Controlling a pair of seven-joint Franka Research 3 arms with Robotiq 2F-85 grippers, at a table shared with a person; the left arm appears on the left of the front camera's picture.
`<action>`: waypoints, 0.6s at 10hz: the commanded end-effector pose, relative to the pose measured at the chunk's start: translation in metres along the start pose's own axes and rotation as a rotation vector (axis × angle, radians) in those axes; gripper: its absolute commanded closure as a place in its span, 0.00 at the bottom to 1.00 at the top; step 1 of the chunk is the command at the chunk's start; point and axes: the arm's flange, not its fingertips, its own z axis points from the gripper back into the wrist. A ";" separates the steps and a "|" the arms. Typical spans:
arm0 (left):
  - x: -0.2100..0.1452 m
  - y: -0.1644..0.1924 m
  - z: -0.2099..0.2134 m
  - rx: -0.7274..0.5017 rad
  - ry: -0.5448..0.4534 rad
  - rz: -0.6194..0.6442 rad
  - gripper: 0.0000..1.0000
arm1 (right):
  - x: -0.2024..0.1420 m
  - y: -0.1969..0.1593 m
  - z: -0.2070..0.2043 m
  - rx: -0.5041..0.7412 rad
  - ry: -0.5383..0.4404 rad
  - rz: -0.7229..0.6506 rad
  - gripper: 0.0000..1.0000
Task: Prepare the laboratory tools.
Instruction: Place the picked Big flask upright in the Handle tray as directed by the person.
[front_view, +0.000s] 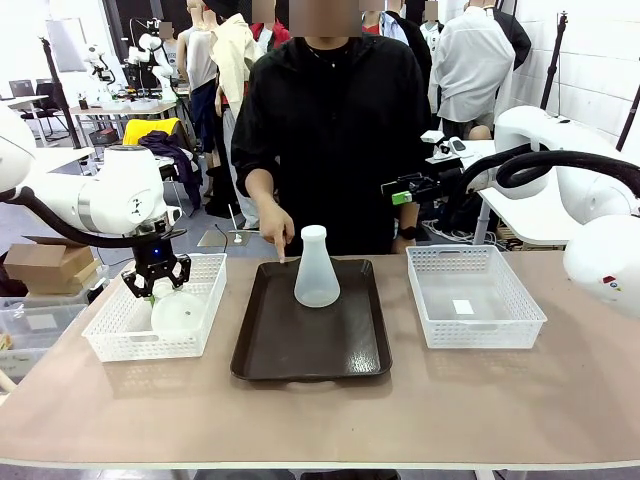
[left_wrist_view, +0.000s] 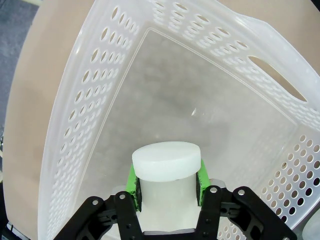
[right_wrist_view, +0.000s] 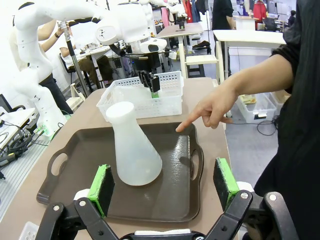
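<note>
One translucent white flask (front_view: 316, 268) stands upright on the dark brown tray (front_view: 300, 345), also seen in the right wrist view as flask (right_wrist_view: 132, 150) on tray (right_wrist_view: 65, 170). A second flask (front_view: 178, 312) sits tilted in the left white basket (front_view: 110, 340). My left gripper (front_view: 155, 287) is shut on its neck; in the left wrist view the green pads (left_wrist_view: 132, 182) clamp the flask's neck (left_wrist_view: 165, 167) over the basket floor (left_wrist_view: 200, 100). My right gripper (right_wrist_view: 165, 187) hangs open to the right of the tray, aimed at the standing flask, and shows high up as gripper (front_view: 398, 192).
The person's hand (front_view: 278, 238) points a finger at the tray's far left edge, near the standing flask; the same hand (right_wrist_view: 210, 107) reaches in from the right. An empty white basket (front_view: 475, 320) stands right of the tray. Bare table lies in front.
</note>
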 end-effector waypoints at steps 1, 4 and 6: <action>0.000 -0.001 0.000 -0.001 0.000 -0.002 1.00 | 0.000 0.001 -0.001 0.010 0.010 0.008 0.00; 0.000 -0.001 0.000 -0.001 0.000 -0.002 1.00 | 0.000 0.001 -0.001 0.010 0.010 0.008 0.00; 0.000 -0.001 0.000 -0.001 0.000 -0.002 1.00 | 0.000 0.001 -0.001 0.010 0.010 0.008 0.00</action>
